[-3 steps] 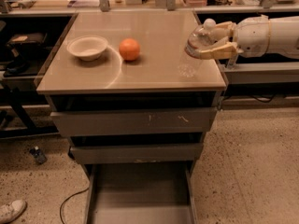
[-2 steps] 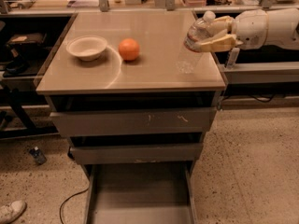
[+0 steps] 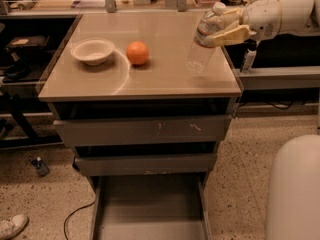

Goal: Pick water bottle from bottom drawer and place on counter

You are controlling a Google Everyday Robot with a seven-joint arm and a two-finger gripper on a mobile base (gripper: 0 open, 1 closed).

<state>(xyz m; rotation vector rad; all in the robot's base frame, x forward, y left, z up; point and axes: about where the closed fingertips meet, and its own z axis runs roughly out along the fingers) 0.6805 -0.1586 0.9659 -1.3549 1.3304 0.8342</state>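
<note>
Gaping open at the cabinet's foot, the bottom drawer [image 3: 150, 211] showed only its plain flat floor. On the worktop [image 3: 165, 81] a white bowl [image 3: 92, 50] sat at the left, an orange ball [image 3: 137, 52] just beside it. From the right reached the gripper [image 3: 218, 28], its fingers [image 3: 235, 34] clamped on the water bottle [image 3: 204, 31], which was tilted over the worktop's right edge. Bare surface lay between ball and bottle.
</note>
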